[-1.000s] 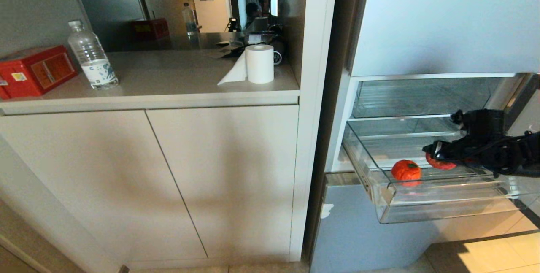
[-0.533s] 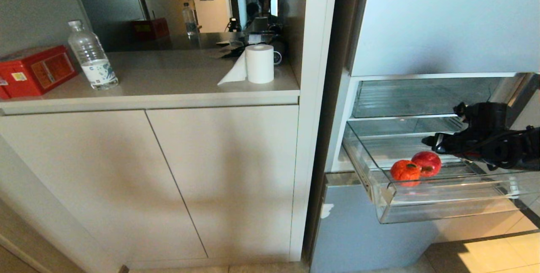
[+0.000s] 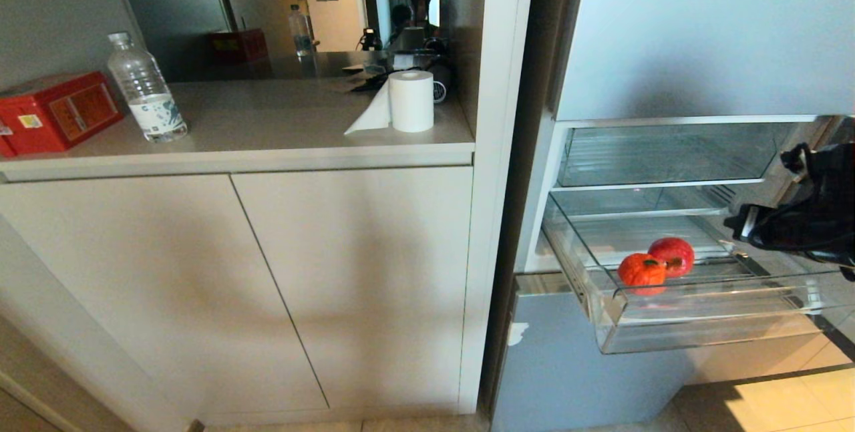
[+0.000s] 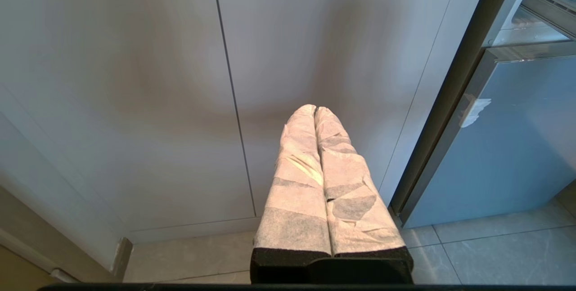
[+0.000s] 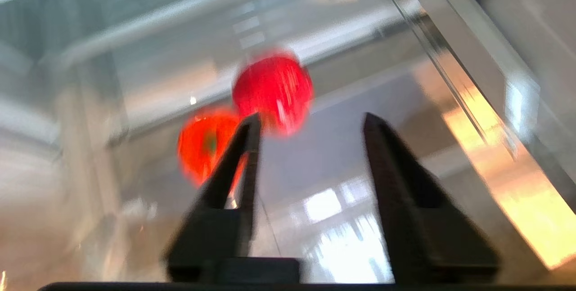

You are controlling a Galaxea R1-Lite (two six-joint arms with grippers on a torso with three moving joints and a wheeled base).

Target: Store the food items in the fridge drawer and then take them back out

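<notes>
The clear fridge drawer (image 3: 701, 325) is pulled out at the right. Inside it, at its left end, lie an orange fruit with a green stem cap (image 3: 642, 270) (image 5: 204, 143) and a glossy red fruit (image 3: 673, 256) (image 5: 273, 92), touching each other. My right gripper (image 3: 731, 228) (image 5: 310, 120) hovers above the drawer's right part, well clear of the red fruit, with its fingers apart and nothing between them. My left gripper (image 4: 314, 109) hangs low in front of the cabinet doors, its padded fingers pressed together and empty.
A beige counter (image 3: 267, 145) to the left carries a red box (image 3: 57, 111), a water bottle (image 3: 143, 88) and a paper roll (image 3: 409, 99). Silver-blue fridge panels stand above (image 3: 701, 31) and below (image 3: 568, 365) the drawer. A glass shelf (image 3: 668, 151) lies above the drawer.
The right gripper let go of the red fruit, which now rests against the orange one, and drew back to the right and upward out of the drawer, its fingers narrowing.
</notes>
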